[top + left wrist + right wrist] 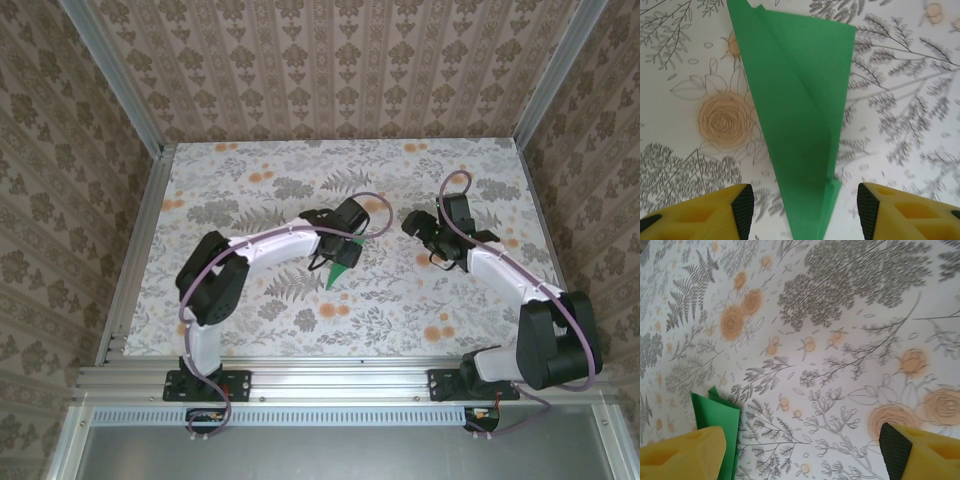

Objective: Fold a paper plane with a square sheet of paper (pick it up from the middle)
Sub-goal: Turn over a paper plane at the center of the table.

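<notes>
You had the paper plane (338, 272) lying on the flowered table (250, 170), near the middle and a little toward the left arm's side. Its sharp tip pointed toward the near edge where the arms are bolted.

Your left gripper (340, 245) hung over the plane's wider end in the overhead view. From the left wrist, the gripper (805, 215) stood spread, with its two yellow fingers (705, 220) at the bottom corners. The plane (800, 100) ran down between them, broad at the top and narrowing toward the bottom edge. A strip of bare table showed on each side of the green paper, so neither black pad (744, 207) touched it and nothing was pinched. A long crease ran down the plane, with a folded flap lying over its right side.

Your right gripper (418, 232) sat just to the right of the plane in the overhead view, close by but apart from the left one. From the right wrist, that gripper (795, 455) was spread wide, with only patterned table between its fingers (925, 450). A green corner of the plane (715, 412) showed at the lower left, partly hidden behind the yellow finger there. You could not tell whether that finger touched the paper.
</notes>
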